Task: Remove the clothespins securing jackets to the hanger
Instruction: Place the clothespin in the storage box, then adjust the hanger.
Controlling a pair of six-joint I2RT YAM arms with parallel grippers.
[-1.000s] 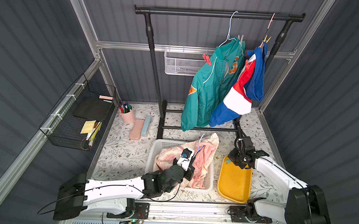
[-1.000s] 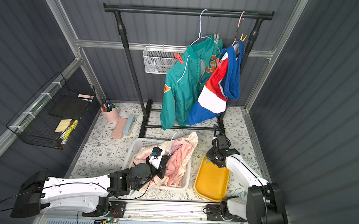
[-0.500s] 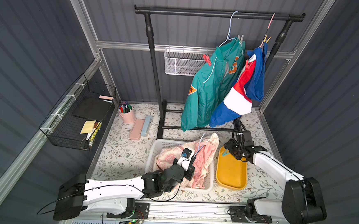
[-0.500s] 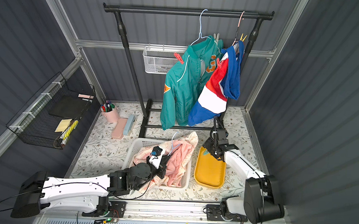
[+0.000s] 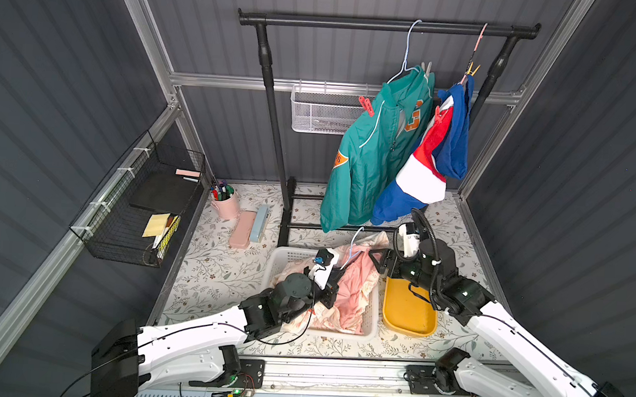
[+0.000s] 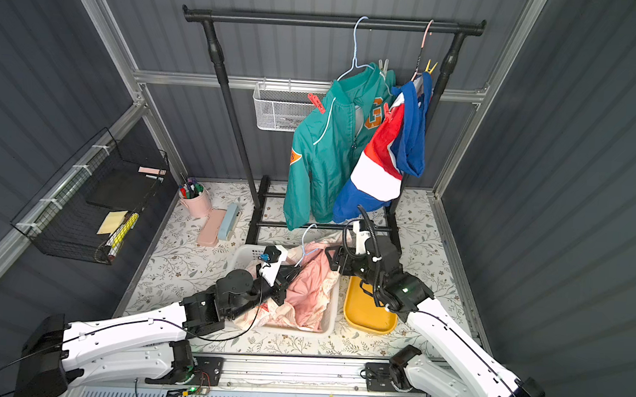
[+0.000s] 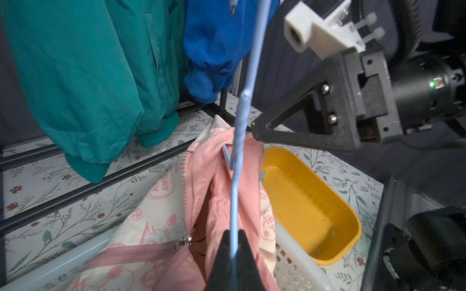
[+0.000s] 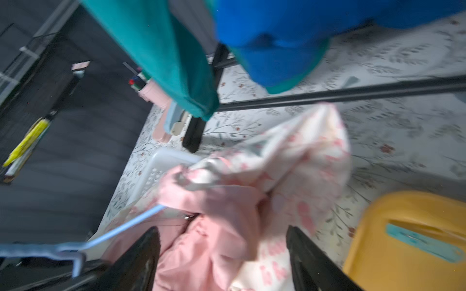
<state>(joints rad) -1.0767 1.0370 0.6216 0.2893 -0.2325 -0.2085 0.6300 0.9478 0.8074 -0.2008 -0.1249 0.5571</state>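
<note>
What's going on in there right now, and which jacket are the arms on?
The left claw is shut on the blue hanger of the pink jacket, which lies in the basket. The right claw is open above that jacket, beside the yellow tray, where a teal peg lies. The teal jacket and the red-white-blue jacket hang on the rail, with red pegs and a yellow peg up there.

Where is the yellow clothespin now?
In both top views the yellow clothespin sits high on the pink hanger above the red-white-blue jacket, on the right side, beside the rack's upright post.
</note>
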